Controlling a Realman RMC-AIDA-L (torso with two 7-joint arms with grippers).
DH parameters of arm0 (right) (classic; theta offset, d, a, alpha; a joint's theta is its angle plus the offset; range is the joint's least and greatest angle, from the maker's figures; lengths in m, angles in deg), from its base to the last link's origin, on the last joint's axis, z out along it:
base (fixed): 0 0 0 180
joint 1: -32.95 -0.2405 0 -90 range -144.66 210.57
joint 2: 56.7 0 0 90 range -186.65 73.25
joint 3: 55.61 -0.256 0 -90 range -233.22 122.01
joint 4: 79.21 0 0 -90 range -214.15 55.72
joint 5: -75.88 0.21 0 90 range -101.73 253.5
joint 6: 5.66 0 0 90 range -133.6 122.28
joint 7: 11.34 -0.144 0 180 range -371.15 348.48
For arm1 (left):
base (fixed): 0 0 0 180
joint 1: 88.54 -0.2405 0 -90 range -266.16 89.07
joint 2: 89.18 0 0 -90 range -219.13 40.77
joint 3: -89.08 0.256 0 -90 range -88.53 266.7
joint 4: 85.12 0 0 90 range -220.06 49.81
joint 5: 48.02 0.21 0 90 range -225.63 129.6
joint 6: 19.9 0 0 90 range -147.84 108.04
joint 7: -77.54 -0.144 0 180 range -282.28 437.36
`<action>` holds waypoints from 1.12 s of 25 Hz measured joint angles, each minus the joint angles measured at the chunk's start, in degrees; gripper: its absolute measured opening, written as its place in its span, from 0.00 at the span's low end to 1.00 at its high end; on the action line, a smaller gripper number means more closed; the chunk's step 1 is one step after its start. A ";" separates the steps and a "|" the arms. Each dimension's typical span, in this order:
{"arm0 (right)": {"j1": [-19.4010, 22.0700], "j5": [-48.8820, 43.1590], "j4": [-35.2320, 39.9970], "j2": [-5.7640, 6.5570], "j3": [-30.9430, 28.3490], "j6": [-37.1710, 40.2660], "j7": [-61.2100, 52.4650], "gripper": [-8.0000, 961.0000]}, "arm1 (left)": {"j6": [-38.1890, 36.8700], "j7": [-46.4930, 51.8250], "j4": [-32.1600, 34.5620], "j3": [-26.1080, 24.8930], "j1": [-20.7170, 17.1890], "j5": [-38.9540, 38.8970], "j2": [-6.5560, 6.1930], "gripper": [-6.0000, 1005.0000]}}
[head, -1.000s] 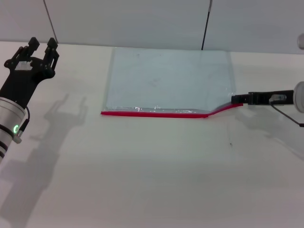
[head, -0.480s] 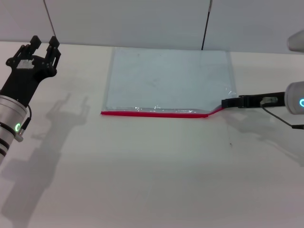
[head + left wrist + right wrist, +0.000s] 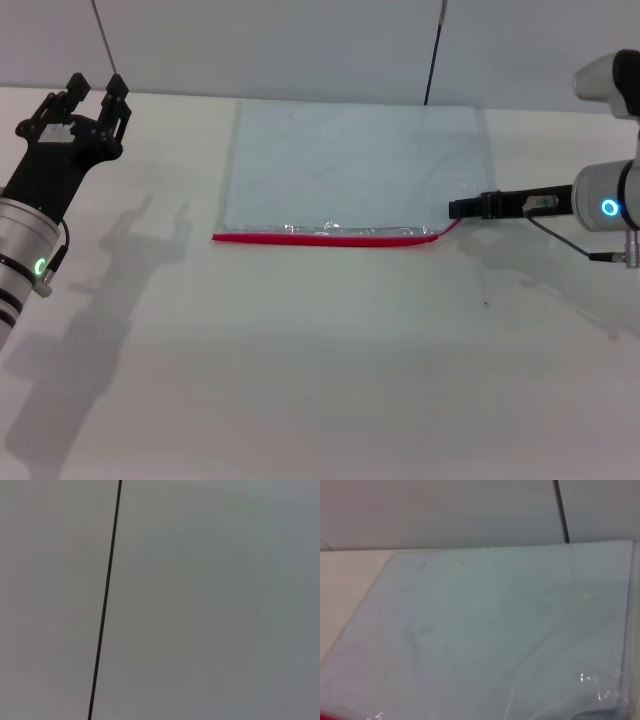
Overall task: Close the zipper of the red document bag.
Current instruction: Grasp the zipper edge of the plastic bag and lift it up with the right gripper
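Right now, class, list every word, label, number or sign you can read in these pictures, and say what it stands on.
None: the red document bag, its zipper, the table, the left gripper and the right gripper carry no readable text.

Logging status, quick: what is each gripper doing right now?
Left gripper: open, holding nothing.
Right gripper: shut on the zipper.

Right pincer [image 3: 458,209] tips — seemingly pinched on zipper [image 3: 330,239] — too small.

red document bag [image 3: 355,165] flat, zipper [image 3: 325,239] along near edge
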State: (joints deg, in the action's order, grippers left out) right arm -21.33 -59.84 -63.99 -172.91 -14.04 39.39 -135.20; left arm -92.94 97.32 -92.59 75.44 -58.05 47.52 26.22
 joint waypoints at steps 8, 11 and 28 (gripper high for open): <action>-0.30 0.19 -1.15 -0.07 -0.05 -4.01 -0.07 0.64 | 0.00 0.00 0.00 -0.07 0.08 0.00 0.00 0.43; -0.42 0.20 -1.63 -0.07 -0.06 -5.26 -0.24 0.64 | 0.00 0.00 0.00 -0.07 0.09 0.00 0.00 0.43; -2.42 0.02 -4.33 -0.24 0.01 -5.79 0.04 0.59 | 0.00 0.00 0.00 -0.07 0.09 0.00 -0.09 0.42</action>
State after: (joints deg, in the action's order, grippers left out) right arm -23.75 -59.82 -68.32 -173.15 -14.03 33.60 -135.15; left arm -92.94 97.32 -92.59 75.37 -57.96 47.52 26.13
